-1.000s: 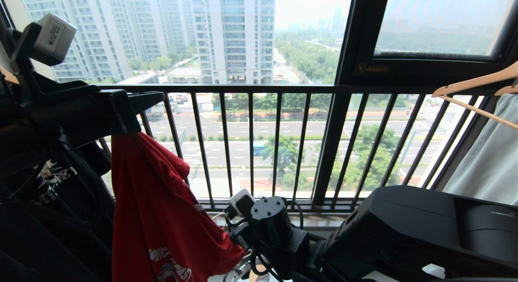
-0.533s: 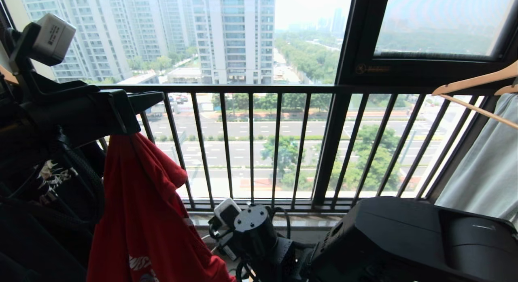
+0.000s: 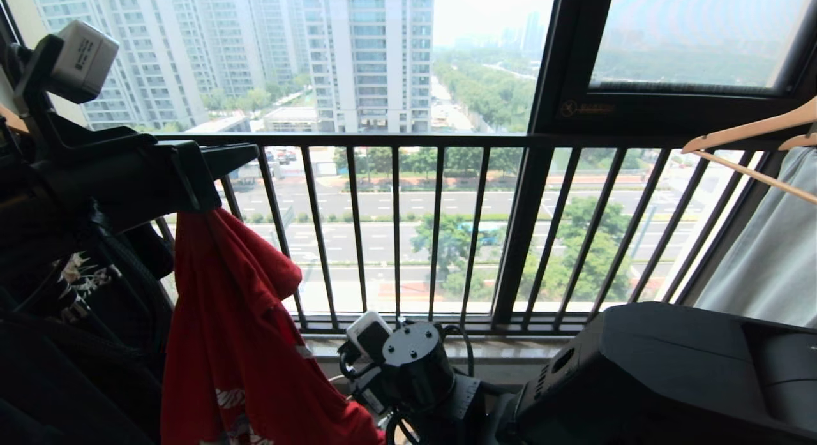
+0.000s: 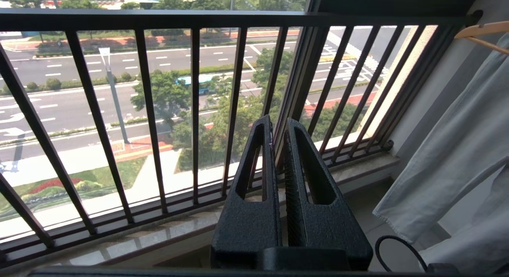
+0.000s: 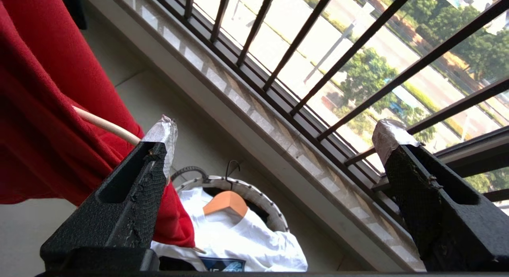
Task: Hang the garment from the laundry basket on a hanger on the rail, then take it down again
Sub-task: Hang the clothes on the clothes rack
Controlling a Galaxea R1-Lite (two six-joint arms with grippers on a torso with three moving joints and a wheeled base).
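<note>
The right pincer (image 5: pixel 274 138) hangs low in front of the window with its jaws spread wide and nothing between them. One taped fingertip (image 5: pixel 163 130) sits just beside the hanging red garment (image 5: pixel 47 110), close to a pale rod (image 5: pixel 105 126) that pokes out of the cloth; whether the fingertip touches either one cannot be told. Below that pincer, on the floor by the sill, stands the basket (image 5: pixel 274 213) — it holds a white shirt (image 5: pixel 242 237) on a wooden hanger (image 5: pixel 224 203).

In the head view the right arm (image 3: pixel 415 368) shows low in the middle, just right of the garment's (image 3: pixel 236 330) lower part. The garment droops in a bunch from the left pincer (image 3: pixel 198 189), which is up at the left, level with the railing's top bar. In its own wrist view the left pincer (image 4: pixel 278 126) has its jaws pressed together, pointing at the railing (image 4: pixel 191 110); the cloth is hidden there. A black printed shirt (image 3: pixel 76 279) hangs left of the garment.

Farther right, well apart, a pale cloth (image 3: pixel 766 253) hangs under wooden hangers (image 3: pixel 747 135). Beyond the railing (image 3: pixel 396 228) lie a road and tower blocks.
</note>
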